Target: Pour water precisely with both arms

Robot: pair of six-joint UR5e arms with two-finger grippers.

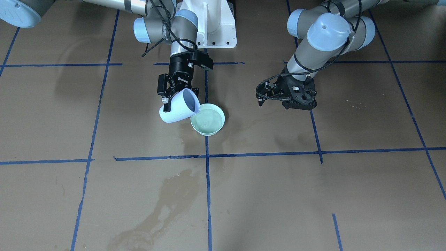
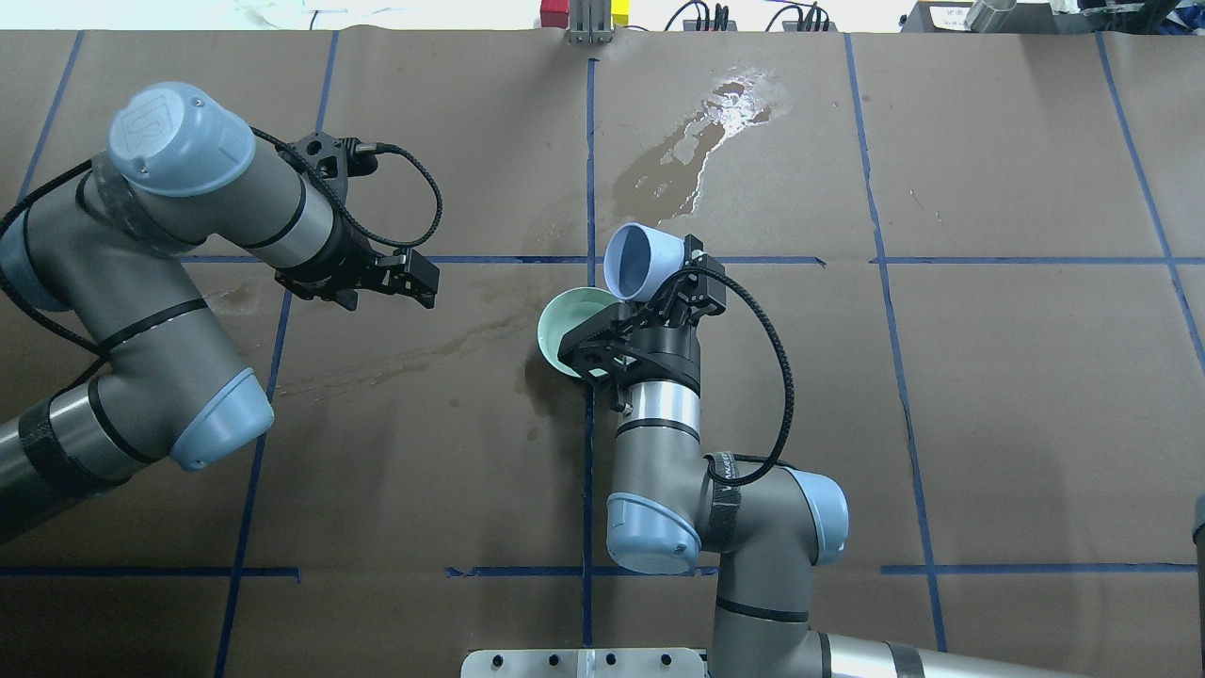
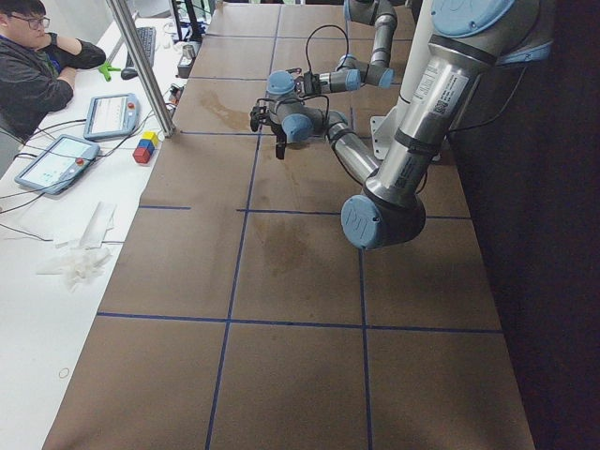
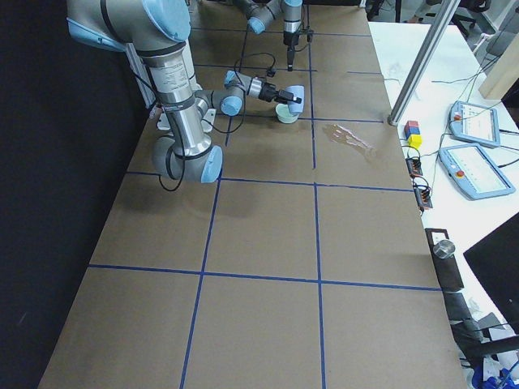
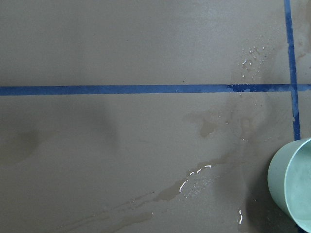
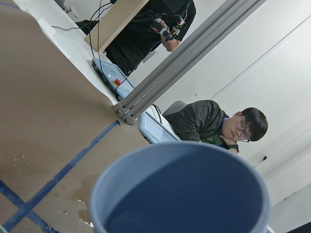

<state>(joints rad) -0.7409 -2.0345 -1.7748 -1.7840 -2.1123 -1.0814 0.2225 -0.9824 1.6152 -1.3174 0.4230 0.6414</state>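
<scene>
Streaking the brown, blue-taped table [image 2: 1036, 424], water [image 2: 697, 155] glistens.

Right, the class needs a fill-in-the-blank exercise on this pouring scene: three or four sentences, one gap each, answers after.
The pale blue cup is gripped by the robot's ____ gripper.
The cup is ____ towards the green bowl.
The left gripper holds ____.
Spilled water glistens on the ____ table cover.
Missing words: right, tilted, nothing, brown.
</scene>
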